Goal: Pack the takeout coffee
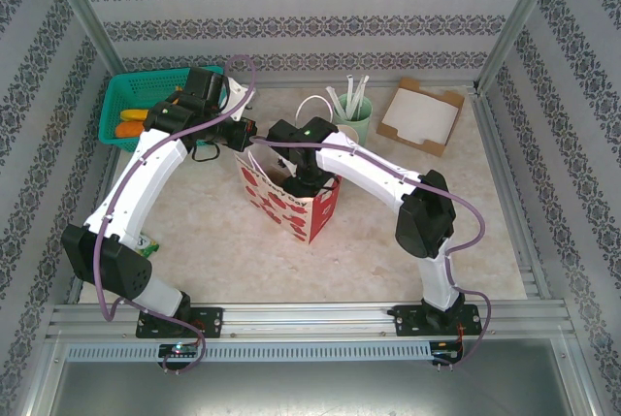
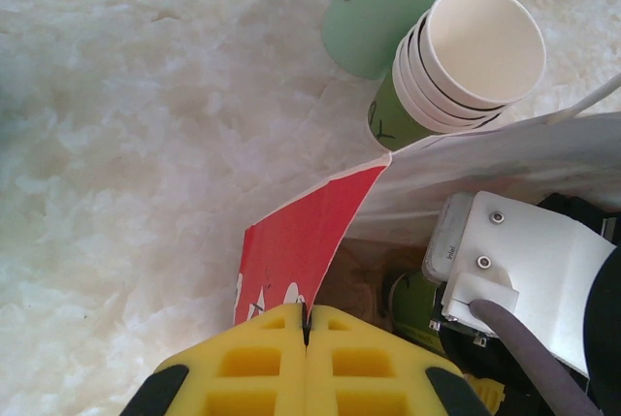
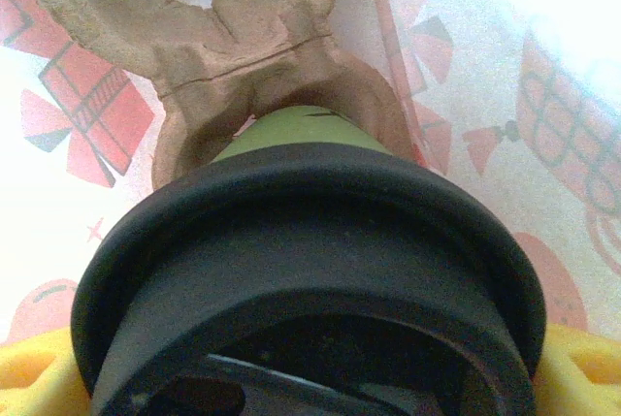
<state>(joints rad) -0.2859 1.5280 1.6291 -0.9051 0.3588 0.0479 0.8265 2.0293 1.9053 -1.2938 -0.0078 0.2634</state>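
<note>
Your right fingers point(image 3: 34, 377) stand wide on either side of the small pale green paper cup with the round black plastic lid point(image 3: 310, 261). They hold it down inside the red-and-white printed paper bag point(image 1: 291, 205), with the brown moulded-pulp cup carrier point(image 3: 243, 38) at twelve o'clock of the lid. Your left fingers point(image 2: 262, 363) are pinched tight on the bag's rim. If you release before the cup's base seats in a carrier pocket, it could tip and spill, and a harder tug on the rim may tear the paper or topple the bag.
</note>
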